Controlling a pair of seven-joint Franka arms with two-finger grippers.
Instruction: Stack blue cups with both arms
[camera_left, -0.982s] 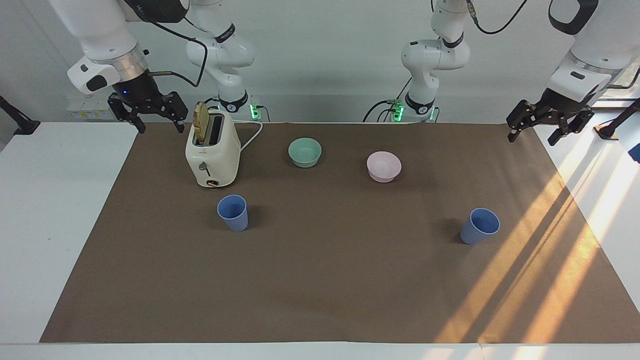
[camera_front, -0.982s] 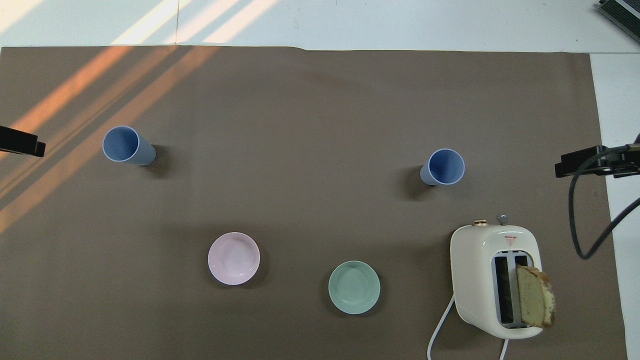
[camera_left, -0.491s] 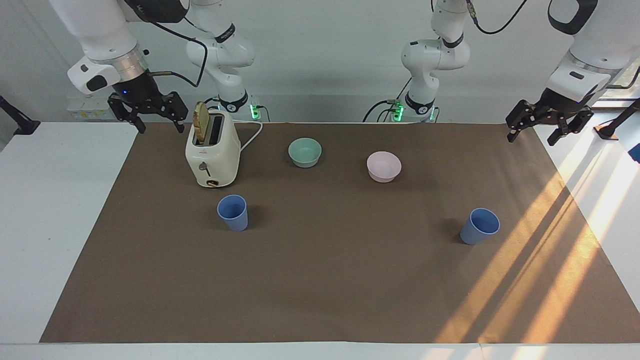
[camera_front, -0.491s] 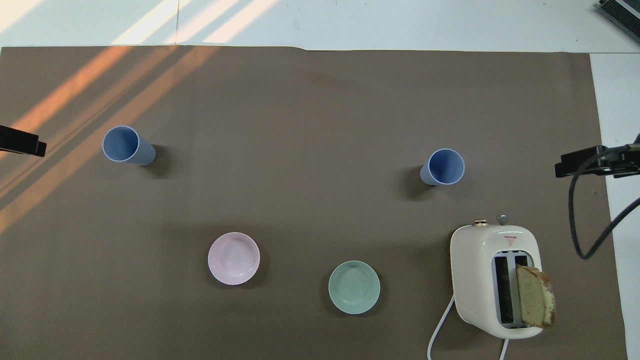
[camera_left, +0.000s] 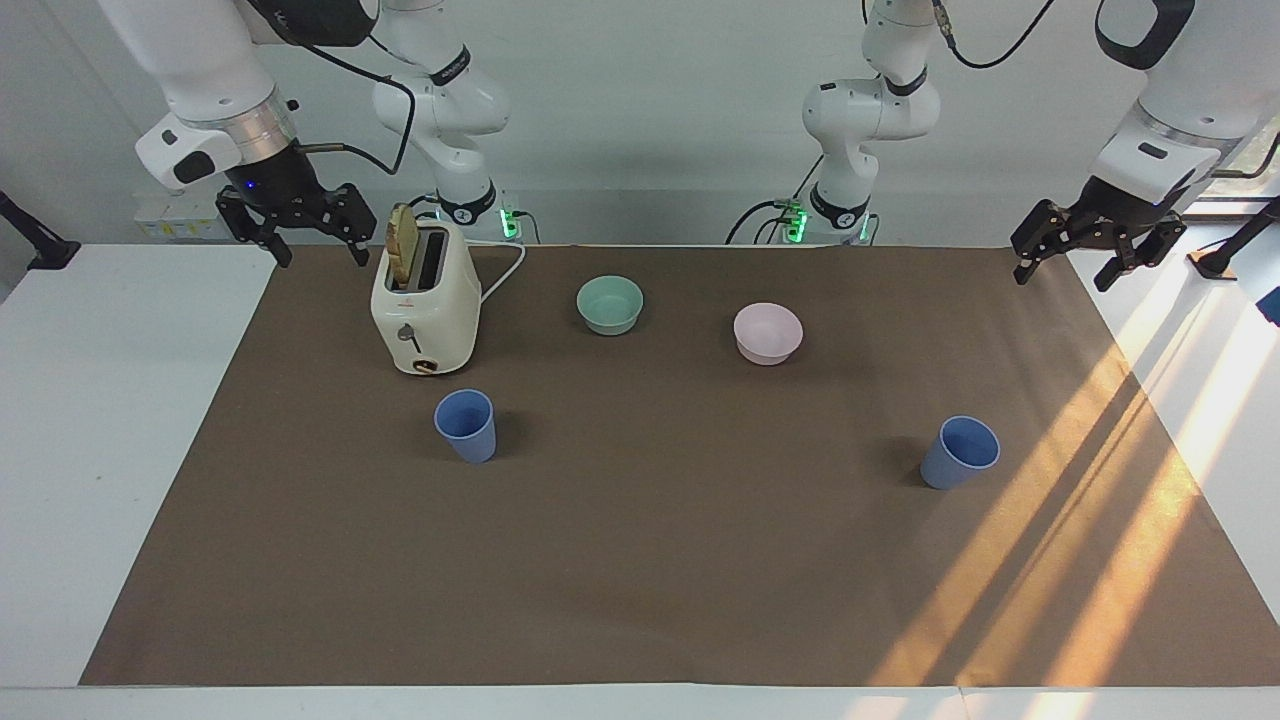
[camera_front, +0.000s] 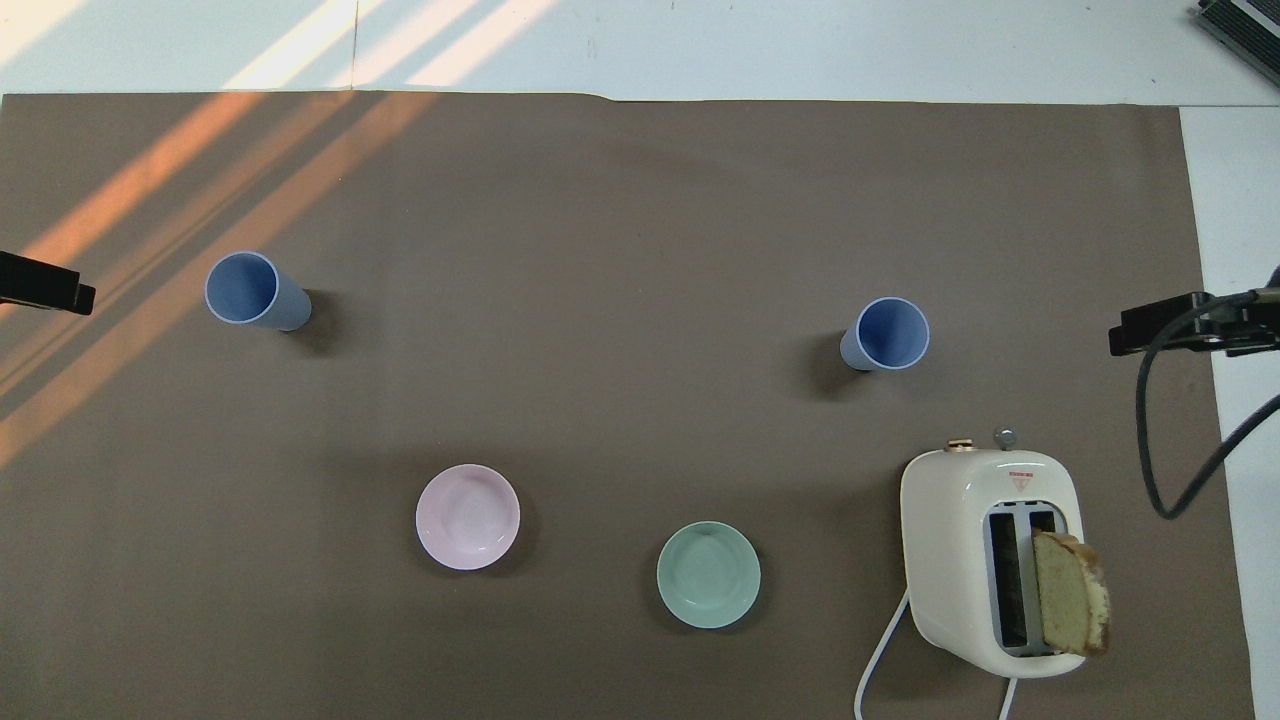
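Two blue cups stand upright and apart on the brown mat. One cup (camera_left: 466, 425) (camera_front: 886, 335) is toward the right arm's end, just farther from the robots than the toaster. The other cup (camera_left: 960, 452) (camera_front: 252, 291) is toward the left arm's end. My right gripper (camera_left: 322, 255) hangs open and empty in the air over the mat's edge beside the toaster; only its tip (camera_front: 1160, 326) shows in the overhead view. My left gripper (camera_left: 1062, 278) hangs open and empty over the mat's corner at its own end; its tip (camera_front: 45, 285) shows at the overhead view's edge.
A cream toaster (camera_left: 425, 300) (camera_front: 990, 560) with a slice of bread in it stands near the right arm. A mint-green bowl (camera_left: 610, 304) (camera_front: 708, 574) and a pale pink bowl (camera_left: 767, 333) (camera_front: 467, 516) sit nearer to the robots than the cups.
Both grippers have shifted only very slightly. The cups, bowls and toaster have not moved.
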